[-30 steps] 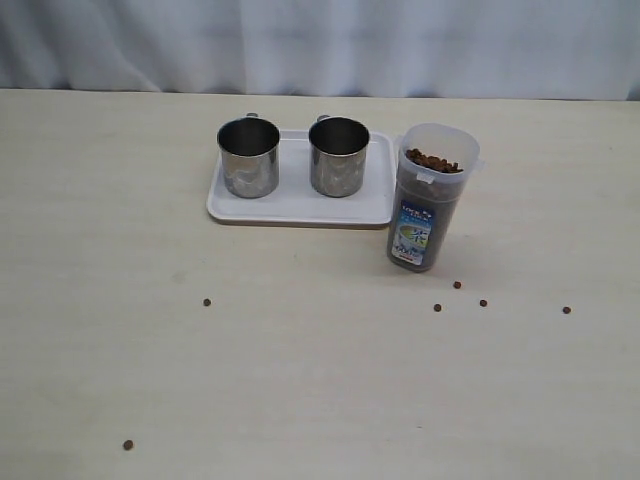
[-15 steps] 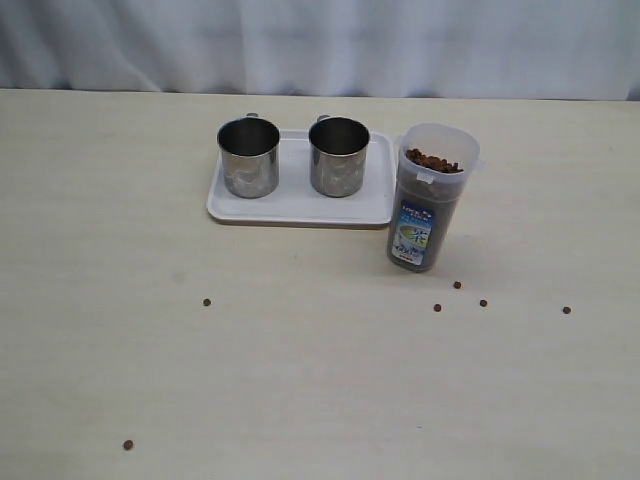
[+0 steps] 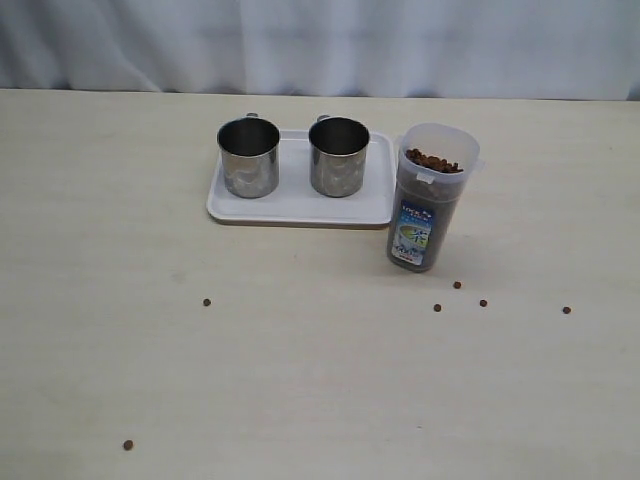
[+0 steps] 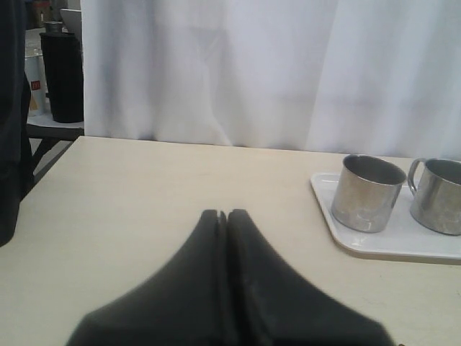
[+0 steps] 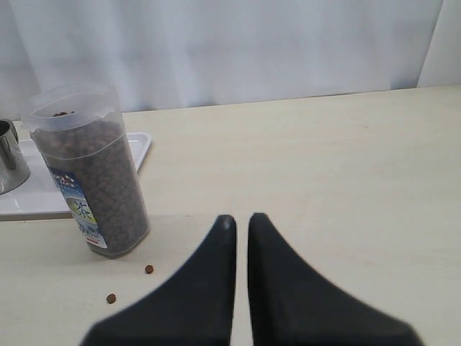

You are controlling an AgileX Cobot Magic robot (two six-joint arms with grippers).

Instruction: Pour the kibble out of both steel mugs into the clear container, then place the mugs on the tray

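Observation:
Two steel mugs [image 3: 248, 158] [image 3: 338, 156] stand upright side by side on the white tray [image 3: 300, 208]; the left wrist view shows them too, mug [image 4: 367, 192] and mug [image 4: 438, 195] on the tray [image 4: 389, 244]. The clear container [image 3: 430, 196] stands just right of the tray, filled with kibble [image 3: 433, 161] nearly to its rim, and is seen as the container [image 5: 90, 176] in the right wrist view. My left gripper [image 4: 223, 214] is shut and empty, well short of the mugs. My right gripper [image 5: 241, 220] is shut and empty, away from the container. Neither arm shows in the exterior view.
Loose kibble pellets lie on the pale table: three near the container's base [image 3: 457, 285] [image 3: 437, 307] [image 3: 483, 302], one further right [image 3: 566, 310], two on the left [image 3: 207, 301] [image 3: 128, 444]. A white curtain [image 3: 320, 45] hangs behind the table's far edge.

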